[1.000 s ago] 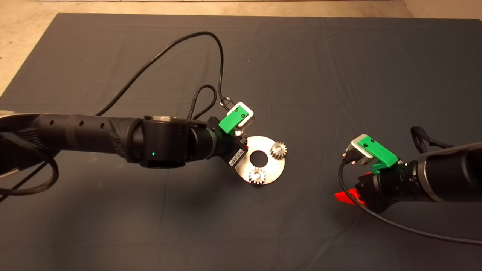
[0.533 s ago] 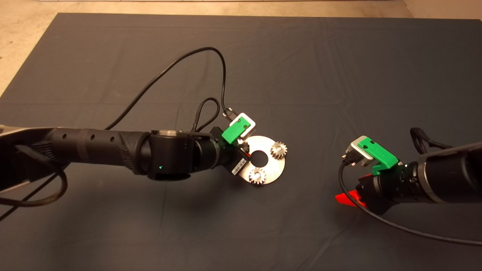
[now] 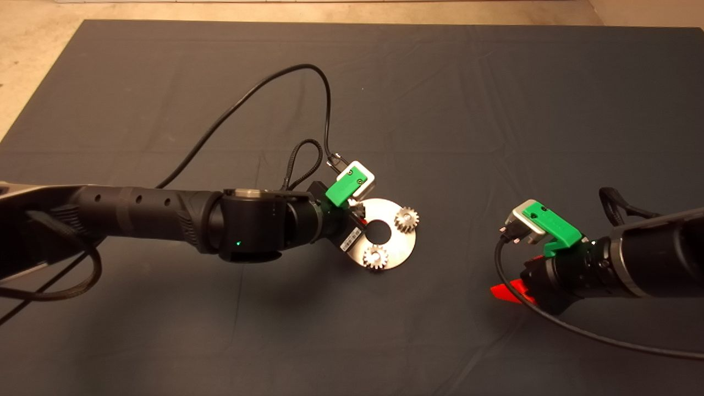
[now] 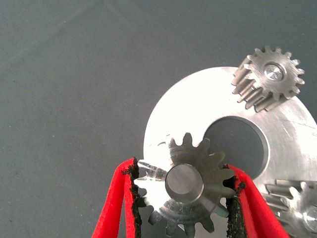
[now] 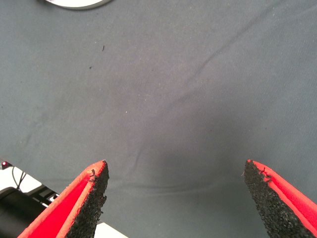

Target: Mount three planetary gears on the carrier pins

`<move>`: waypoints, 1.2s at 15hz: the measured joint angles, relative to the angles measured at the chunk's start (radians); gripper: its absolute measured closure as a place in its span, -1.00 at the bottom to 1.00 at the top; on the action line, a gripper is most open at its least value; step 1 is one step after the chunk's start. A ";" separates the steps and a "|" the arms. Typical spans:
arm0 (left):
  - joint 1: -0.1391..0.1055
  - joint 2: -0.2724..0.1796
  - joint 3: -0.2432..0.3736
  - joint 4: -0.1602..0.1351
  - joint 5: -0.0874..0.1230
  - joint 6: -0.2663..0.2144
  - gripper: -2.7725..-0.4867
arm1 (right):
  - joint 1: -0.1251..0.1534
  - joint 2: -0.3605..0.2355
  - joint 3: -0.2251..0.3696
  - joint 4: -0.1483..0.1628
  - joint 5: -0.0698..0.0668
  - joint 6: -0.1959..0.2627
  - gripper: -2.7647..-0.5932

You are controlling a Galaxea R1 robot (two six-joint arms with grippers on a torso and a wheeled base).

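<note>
Left tool (image 4: 182,198) clamped on the third of the planetary gears (image 4: 187,186), now moved further in over the disc (image 3: 399,242) than a second ago, right at the rim by the central hole. Bore open with no pin in it, so still held above the disc, not yet on the last of the carrier pins. Other two gears (image 3: 407,219) (image 3: 376,257) already seated. Likely next: line the gear up with the free pin and lower it on. Right tool (image 5: 176,198) spread wide, idle over the bench mat (image 3: 495,110).
</note>
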 joint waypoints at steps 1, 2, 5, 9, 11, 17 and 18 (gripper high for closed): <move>0.000 0.001 -0.006 0.001 0.000 0.000 0.77 | 0.000 0.000 0.000 0.000 0.001 0.000 -0.32; 0.000 0.001 -0.010 0.002 0.000 0.000 0.77 | 0.000 0.000 0.000 0.001 0.000 0.000 -0.32; 0.000 0.001 -0.010 0.003 0.000 0.000 0.77 | 0.000 0.000 0.002 0.000 0.000 0.000 -0.32; 0.000 0.007 -0.030 0.004 -0.001 0.000 0.77 | 0.000 0.000 0.003 0.001 0.000 0.000 -0.32; 0.000 0.020 -0.043 0.014 -0.002 0.000 0.77 | 0.001 0.000 0.003 0.001 0.000 0.000 -0.32; 0.000 0.022 -0.043 0.025 -0.006 0.000 0.77 | 0.005 0.000 0.003 0.001 0.000 0.000 -0.32; 0.000 0.023 -0.043 0.025 -0.007 0.000 0.77 | 0.007 0.000 0.003 0.001 0.000 0.000 -0.32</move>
